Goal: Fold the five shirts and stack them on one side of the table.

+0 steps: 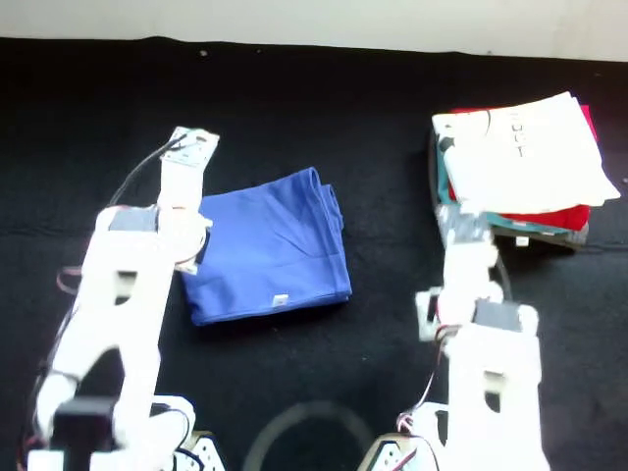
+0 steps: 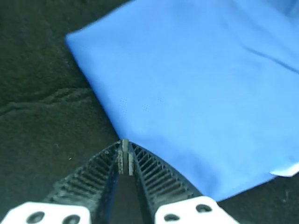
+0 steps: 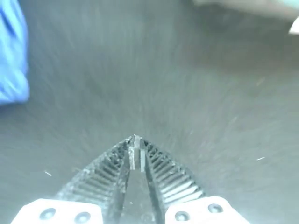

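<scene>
Taking the high view as your clock face, the folded blue shirt (image 1: 265, 245) lies just off centre toward 9 o'clock on the black table (image 1: 324, 98). It is a neat rectangle with a small white label (image 1: 281, 299) near its 6 o'clock edge. Your left arm (image 1: 118, 294) comes up from 7 o'clock and overlaps the shirt's 9 o'clock side. In its wrist view the left gripper (image 2: 124, 156) has its jaws pressed together, tips right at the edge of the blue cloth with bare table beside them. You cannot tell from here whether they touch the fabric. The stack of shirts (image 1: 520, 177) sits at 2 o'clock, well apart from the blue one. A white shirt (image 1: 525, 157) lies on top, a red shirt (image 1: 559, 216) shows under it, and a teal layer (image 1: 520, 228) peeks out below that. Your right arm (image 1: 481, 334) rises from 5 o'clock and ends just at the stack's 8 o'clock corner. The right gripper (image 3: 136, 154) is also closed down tight, tips meeting, and it holds nothing over the dark table surface. In that wrist view, the blue shirt shows at one edge and something pale at another.
</scene>
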